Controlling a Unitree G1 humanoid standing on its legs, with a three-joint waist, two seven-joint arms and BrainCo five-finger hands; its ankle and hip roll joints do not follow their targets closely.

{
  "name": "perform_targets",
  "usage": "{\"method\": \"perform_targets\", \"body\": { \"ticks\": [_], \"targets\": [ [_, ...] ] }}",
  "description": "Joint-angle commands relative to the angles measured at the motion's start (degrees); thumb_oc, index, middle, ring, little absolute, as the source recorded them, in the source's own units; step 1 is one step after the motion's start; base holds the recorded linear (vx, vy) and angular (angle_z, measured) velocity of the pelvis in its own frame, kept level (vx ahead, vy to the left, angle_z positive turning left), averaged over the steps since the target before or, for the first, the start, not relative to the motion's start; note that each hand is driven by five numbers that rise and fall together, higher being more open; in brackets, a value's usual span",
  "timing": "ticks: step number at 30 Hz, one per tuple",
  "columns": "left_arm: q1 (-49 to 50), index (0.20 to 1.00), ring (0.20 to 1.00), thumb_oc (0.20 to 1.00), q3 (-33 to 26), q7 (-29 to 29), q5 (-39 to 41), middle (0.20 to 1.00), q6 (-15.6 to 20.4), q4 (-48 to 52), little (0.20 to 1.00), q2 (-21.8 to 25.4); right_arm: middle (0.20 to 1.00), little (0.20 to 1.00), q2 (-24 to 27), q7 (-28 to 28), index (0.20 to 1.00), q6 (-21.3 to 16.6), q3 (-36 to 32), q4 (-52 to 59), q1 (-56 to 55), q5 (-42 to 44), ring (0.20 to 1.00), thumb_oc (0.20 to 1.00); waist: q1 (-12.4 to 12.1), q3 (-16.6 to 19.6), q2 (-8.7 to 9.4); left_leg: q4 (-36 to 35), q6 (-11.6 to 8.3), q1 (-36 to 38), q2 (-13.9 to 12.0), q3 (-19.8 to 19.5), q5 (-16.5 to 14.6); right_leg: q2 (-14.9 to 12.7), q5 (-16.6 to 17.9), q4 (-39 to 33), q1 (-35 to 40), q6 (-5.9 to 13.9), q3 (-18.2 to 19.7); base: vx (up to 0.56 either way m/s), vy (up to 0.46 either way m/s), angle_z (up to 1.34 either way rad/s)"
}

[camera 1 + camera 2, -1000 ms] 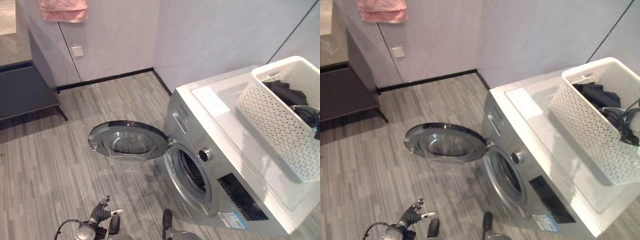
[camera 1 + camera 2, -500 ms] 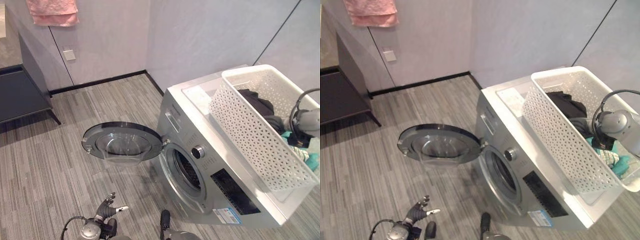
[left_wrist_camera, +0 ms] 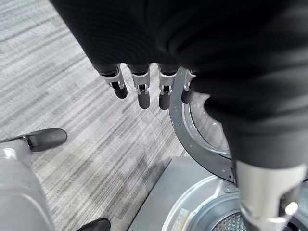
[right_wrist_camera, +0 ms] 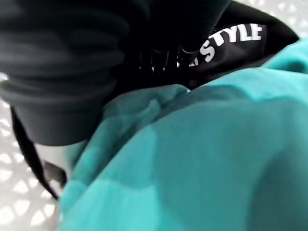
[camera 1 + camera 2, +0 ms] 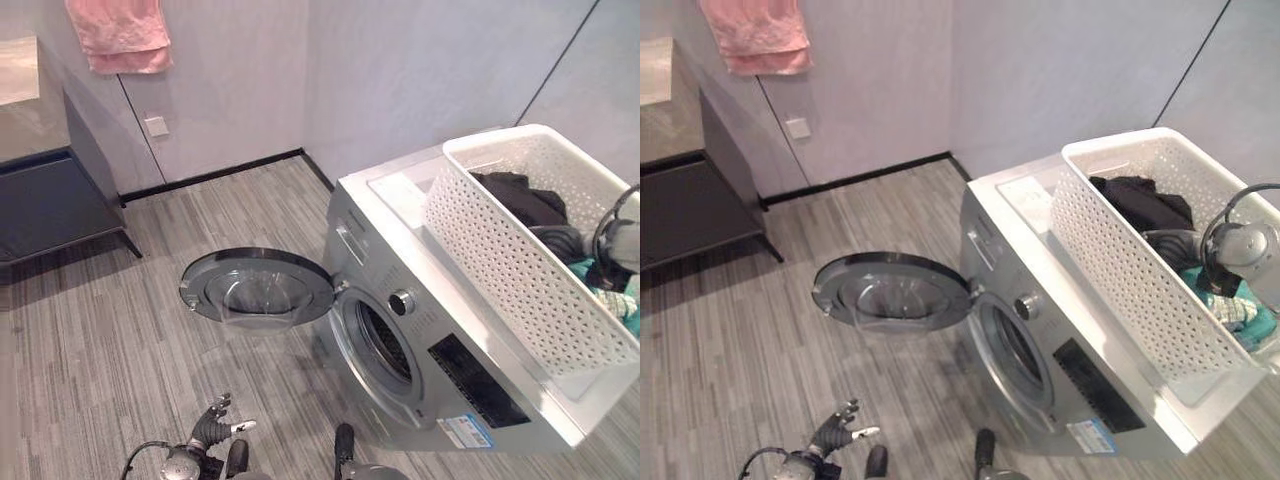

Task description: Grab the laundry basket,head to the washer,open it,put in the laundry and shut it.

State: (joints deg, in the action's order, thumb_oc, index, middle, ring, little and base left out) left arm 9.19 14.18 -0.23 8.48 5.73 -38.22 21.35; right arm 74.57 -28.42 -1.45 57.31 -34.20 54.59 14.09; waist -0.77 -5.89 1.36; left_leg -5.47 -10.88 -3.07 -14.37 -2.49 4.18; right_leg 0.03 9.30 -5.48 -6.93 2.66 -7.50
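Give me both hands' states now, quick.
Left hand: open, fingers straight, holding nothing, low by the washer door.
Right hand: down in the laundry basket; fingers hidden, cannot tell.

Home laundry corner: washer (image 5: 430, 340), hanging pink towel (image 5: 120, 35), striped floor (image 5: 90, 320).

White capital letters reading "STYLE" stand on a black garment (image 4: 240, 45) lying against teal cloth (image 4: 202, 159) in the right wrist view. A blue-and-white label (image 5: 463, 432) sits at the lower front corner of the washer (image 5: 440, 340); its print is too small to read.
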Motion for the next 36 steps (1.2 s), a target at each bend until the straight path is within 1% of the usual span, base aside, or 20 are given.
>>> {"method": "perform_targets", "body": {
  "ticks": [1, 3, 6, 9, 10, 13, 15, 18, 24, 26, 27, 28, 32, 33, 36],
  "targets": [
    [-3.37, 1.0, 1.0, 1.0, 1.2, 0.4, 0.77, 1.0, 2.87, 3.04, 1.0, 2.49, 1.0, 1.0, -1.78, 1.44, 1.0, 0.9, 0.96, -3.82, 3.19, -4.03, 1.0, 1.0, -1.58, -3.72, 3.27, 2.04, 1.25, 3.31, 0.4, 2.72, -1.1, -5.69, -10.98, 2.79, 2.4, 3.9, -2.2, -0.02, 0.002, 0.07],
    [-3.48, 1.0, 1.0, 1.0, 1.31, 0.4, 0.86, 1.0, 2.8, 3.06, 1.0, 2.54, 1.0, 1.0, -2.43, 1.22, 1.0, 1.13, 1.25, -4.01, 3.16, -4.69, 1.0, 1.0, -1.74, -3.94, 3.17, 1.96, 1.26, 3.14, 0.47, 2.57, -1.06, -5.77, -11.03, 2.86, 2.31, 3.86, -2.33, -0.01, -0.001, 0.11],
    [-3.73, 1.0, 1.0, 1.0, 1.87, 0.23, 0.58, 1.0, 2.62, 2.68, 1.0, 2.5, 1.0, 1.0, -4.44, -0.52, 1.0, 2.19, 2.12, -2.91, 1.39, -6.37, 1.0, 1.0, -2.26, -4.59, 2.82, 1.7, 1.24, 2.38, 0.52, 2.18, -0.84, -5.92, -11.08, 2.88, 2.02, 3.78, -2.85, -0.01, -0.001, 0.08],
    [-4.1, 1.0, 1.0, 1.0, 2.33, 0.2, 0.61, 1.0, 2.65, 2.47, 1.0, 2.38, 1.0, 1.0, -5.78, -1.52, 1.0, 2.88, 1.31, -1.85, -1.6, -6.06, 1.0, 1.0, -2.48, -5.19, 2.61, 1.46, 1.05, 1.79, 0.51, 1.9, -0.43, -5.93, -11.1, 2.85, 1.73, 3.75, -3.17, -0.01, -0.002, 0.02],
    [-4.27, 1.0, 1.0, 1.0, 2.44, 0.17, 0.52, 1.0, 2.62, 2.28, 1.0, 2.35, 0.2, 0.2, -6.02, -2.0, 0.2, 3.02, 1.25, -1.4, -2.25, -5.88, 0.2, 0.2, -2.52, -5.22, 2.52, 1.31, 0.98, 1.69, 0.52, 1.86, -0.37, -5.95, -11.12, 2.79, 1.68, 3.78, -3.25, 0.0, -0.001, 0.03],
    [-4.65, 1.0, 1.0, 1.0, 2.52, 0.64, 0.72, 1.0, 2.71, 1.76, 1.0, 2.04, 0.2, 0.2, -6.78, -1.07, 0.2, 2.59, 0.44, -1.59, -3.49, -5.8, 0.2, 0.2, -2.62, -5.44, 2.35, 0.89, 0.81, 1.26, 0.5, 1.86, -0.11, -6.09, -10.83, 2.35, 1.45, 3.97, -3.47, -0.01, 0.003, 0.05],
    [-4.79, 1.0, 1.0, 1.0, 2.57, 1.11, 0.62, 1.0, 2.85, 1.85, 1.0, 1.94, 0.2, 0.2, -6.74, 0.78, 0.2, 2.12, -1.95, -1.47, -4.84, -5.45, 0.2, 0.2, -2.26, -5.31, 2.19, 0.65, 0.84, 0.97, 0.56, 2.03, -0.16, -6.16, -10.66, 2.16, 1.2, 4.09, -3.44, -0.01, 0.012, 0.08],
    [-4.75, 1.0, 1.0, 1.0, 2.62, 1.4, 0.93, 1.0, 2.91, 2.05, 1.0, 1.89, 0.2, 0.2, -7.06, 2.48, 0.2, 1.7, -3.07, -2.71, -4.43, -5.4, 0.2, 0.2, -2.1, -5.17, 2.12, 0.61, 0.94, 1.13, 0.61, 2.24, -0.31, -6.2, -10.61, 2.16, 1.3, 4.13, -3.37, 0.0, 0.0, 0.0],
    [-4.46, 1.0, 1.0, 1.0, 2.31, 1.86, 1.25, 1.0, 2.95, 1.87, 1.0, 1.99, 0.2, 0.2, -6.27, 7.26, 0.2, 0.74, -6.18, -6.66, -1.41, -6.04, 0.2, 0.2, -1.54, -4.55, 2.17, 0.57, 1.17, 1.66, 0.83, 2.55, -0.89, -6.41, -10.54, 2.23, 1.74, 4.23, -3.13, 0.0, 0.0, 0.0],
    [-4.44, 1.0, 1.0, 1.0, 2.15, 2.2, 1.2, 1.0, 2.99, 1.42, 1.0, 1.95, 0.2, 0.2, -5.38, 9.75, 0.2, 0.03, -7.22, -9.02, 0.61, -6.65, 0.2, 0.2, -1.38, -4.29, 2.27, 0.56, 1.22, 1.85, 0.95, 2.6, -1.17, -6.51, -10.57, 2.18, 1.93, 4.28, -3.11, 0.0, 0.0, 0.0],
    [-4.38, 1.0, 1.0, 1.0, 2.07, 2.45, 0.97, 1.0, 3.06, 1.46, 1.0, 1.95, 0.2, 0.2, -4.67, 12.22, 0.2, -0.47, -9.19, -11.86, 2.15, -6.57, 0.2, 0.2, -1.24, -4.01, 2.29, 0.52, 1.31, 1.95, 1.04, 2.61, -1.43, -6.58, -10.59, 2.22, 2.02, 4.38, -3.18, 0.0, 0.0, 0.0],
    [-4.4, 1.0, 1.0, 1.0, 2.08, 2.45, 0.97, 1.0, 3.06, 1.45, 1.0, 1.96, 0.2, 0.2, -4.68, 12.23, 0.2, -0.5, -9.24, -11.88, 2.11, -6.58, 0.2, 0.2, -1.26, -4.03, 2.31, 0.53, 1.31, 1.97, 1.04, 2.61, -1.44, -6.58, -10.6, 2.23, 2.04, 4.38, -3.18, 0.0, 0.0, 0.0],
    [-4.6, 1.0, 1.0, 1.0, 1.7, 2.77, 0.61, 1.0, 3.25, 0.14, 1.0, 1.97, 0.2, 0.2, -2.59, 17.37, 0.2, -1.56, -15.02, -15.88, 5.11, -3.78, 0.2, 0.2, -0.95, -3.37, 2.35, 0.57, 1.42, 2.18, 1.24, 2.58, -1.9, -6.83, -10.77, 2.47, 2.36, 4.45, -3.28, 0.0, 0.01, 0.02],
    [-4.95, 1.0, 1.0, 1.0, 1.45, 3.3, 0.63, 1.0, 3.43, -0.47, 1.0, 1.96, 0.2, 0.2, -1.72, 19.51, 0.2, -2.01, -17.22, -15.61, 6.61, -1.99, 0.2, 0.2, -0.85, -3.27, 2.41, 0.6, 1.48, 2.39, 1.32, 2.58, -2.15, -6.91, -10.8, 2.5, 2.62, 4.48, -3.26, 0.0, 0.0, 0.0],
    [-5.11, 1.0, 1.0, 1.0, 1.07, 3.75, 0.24, 1.0, 3.63, -1.44, 1.0, 1.69, 0.2, 0.2, -0.65, 23.28, 0.2, -3.6, -22.34, -14.31, 8.17, 2.8, 0.2, 0.2, -0.58, -2.4, 2.49, 0.68, 1.65, 2.71, 1.43, 2.64, -2.75, -6.99, -11.01, 2.76, 2.88, 4.56, -3.23, 0.0, 0.0, 0.0]
  ]
}}
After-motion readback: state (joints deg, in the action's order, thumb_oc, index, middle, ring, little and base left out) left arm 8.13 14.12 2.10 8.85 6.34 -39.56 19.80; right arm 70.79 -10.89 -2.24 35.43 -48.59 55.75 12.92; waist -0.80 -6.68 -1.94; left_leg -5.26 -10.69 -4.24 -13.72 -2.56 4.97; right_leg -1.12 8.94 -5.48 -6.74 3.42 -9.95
